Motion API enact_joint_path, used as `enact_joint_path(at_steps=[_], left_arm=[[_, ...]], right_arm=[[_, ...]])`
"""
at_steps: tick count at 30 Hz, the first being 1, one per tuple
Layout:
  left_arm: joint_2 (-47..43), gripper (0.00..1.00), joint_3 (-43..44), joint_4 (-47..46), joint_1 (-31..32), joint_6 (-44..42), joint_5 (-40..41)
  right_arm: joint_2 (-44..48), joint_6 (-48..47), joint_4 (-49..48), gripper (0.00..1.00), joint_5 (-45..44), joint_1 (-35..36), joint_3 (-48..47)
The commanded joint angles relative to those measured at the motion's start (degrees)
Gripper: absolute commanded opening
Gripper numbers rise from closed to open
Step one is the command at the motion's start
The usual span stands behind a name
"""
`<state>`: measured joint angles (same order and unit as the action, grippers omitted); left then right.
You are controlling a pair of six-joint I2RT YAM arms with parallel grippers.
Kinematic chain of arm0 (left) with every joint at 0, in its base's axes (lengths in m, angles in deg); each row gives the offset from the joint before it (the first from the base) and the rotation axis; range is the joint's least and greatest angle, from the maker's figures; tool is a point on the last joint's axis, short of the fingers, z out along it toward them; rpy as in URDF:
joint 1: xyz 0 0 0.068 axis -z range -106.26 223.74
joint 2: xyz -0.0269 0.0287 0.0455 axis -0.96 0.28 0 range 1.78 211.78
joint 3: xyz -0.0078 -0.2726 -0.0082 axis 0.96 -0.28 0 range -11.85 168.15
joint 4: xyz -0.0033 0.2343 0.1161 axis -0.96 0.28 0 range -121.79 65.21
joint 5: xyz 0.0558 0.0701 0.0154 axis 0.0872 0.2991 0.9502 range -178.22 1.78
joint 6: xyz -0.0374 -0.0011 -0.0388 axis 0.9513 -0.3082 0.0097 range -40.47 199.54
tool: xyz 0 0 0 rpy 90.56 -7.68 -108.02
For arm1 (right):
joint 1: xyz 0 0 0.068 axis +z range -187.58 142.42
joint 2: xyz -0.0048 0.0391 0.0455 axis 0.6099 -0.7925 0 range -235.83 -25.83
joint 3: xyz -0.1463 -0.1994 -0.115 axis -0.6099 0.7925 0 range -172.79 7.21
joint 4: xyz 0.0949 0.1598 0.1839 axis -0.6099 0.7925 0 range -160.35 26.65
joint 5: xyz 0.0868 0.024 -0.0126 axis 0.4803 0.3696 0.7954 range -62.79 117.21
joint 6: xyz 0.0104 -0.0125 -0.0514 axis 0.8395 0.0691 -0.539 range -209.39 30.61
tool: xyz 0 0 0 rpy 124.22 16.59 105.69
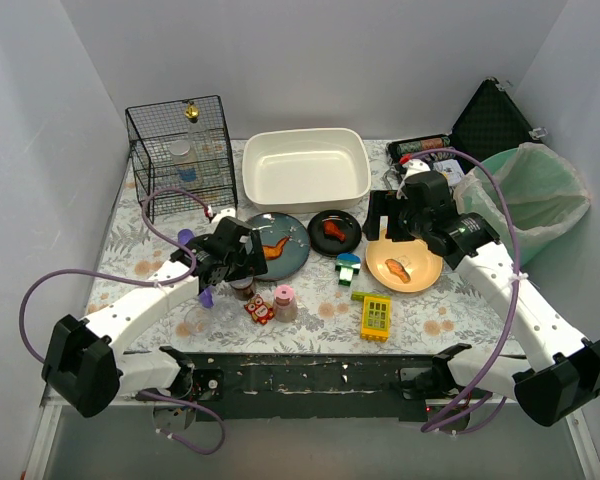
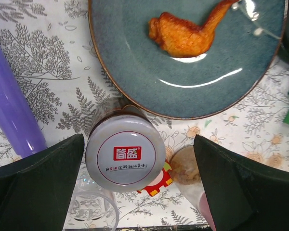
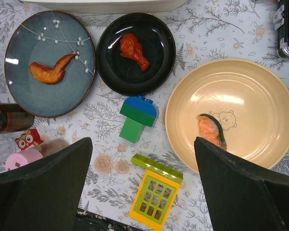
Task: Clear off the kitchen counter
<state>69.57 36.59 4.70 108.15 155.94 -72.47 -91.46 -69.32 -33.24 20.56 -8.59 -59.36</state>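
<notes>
Counter (image 1: 430, 312): patterned tabletop filling the middle of the top view, from the arm bases to the back wall, with items spread across it.

Left gripper (image 2: 138, 142): jaws set wide, holding nothing. It hangs over a white-lidded jar (image 2: 125, 154), which stands upright between the fingers. The left finger looks just beside the lid; contact cannot be confirmed from this angle. The right finger is clear of the jar.

Right gripper (image 3: 142, 144): jaws set wide, holding nothing, above the counter by the beige bowl.

Blue plate (image 2: 135, 72): just beyond the jar, carrying a wing (image 2: 183, 33).

Black plate (image 3: 149, 72): beside the blue plate, carrying a drumstick (image 3: 134, 50).

Beige bowl (image 3: 241, 96): right of the black plate, with a salmon piece (image 3: 211, 131) near its front rim.

Green-and-blue block (image 3: 137, 118): on the counter between the black plate and the bowl. Yellow block (image 3: 154, 197): nearer the front edge.

Basin (image 1: 305, 200): at the back centre, behind the plates. Wire cage (image 1: 180, 150): back left corner. Green bag (image 1: 540, 190): at the right edge.
</notes>
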Motion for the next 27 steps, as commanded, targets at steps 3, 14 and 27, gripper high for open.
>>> enact_joint_path(at_steps=[3,14,27], left_arm=[[1.6,0.89,-1.4,2.0,1.3,1.3,3.5],[0.7,0.66,-2.6,3.0,1.9,2.1,3.8],[-0.3,0.15,-3.0,2.5,2.1,2.3,2.9]], right_arm=[[0.9,0.8,-2.2,0.95,0.9,0.2,0.2],[1.6,1.4,-3.0,0.94,0.4,0.1,2.2],[4.3,2.1,-3.8,0.94,0.8,0.1,7.1]])
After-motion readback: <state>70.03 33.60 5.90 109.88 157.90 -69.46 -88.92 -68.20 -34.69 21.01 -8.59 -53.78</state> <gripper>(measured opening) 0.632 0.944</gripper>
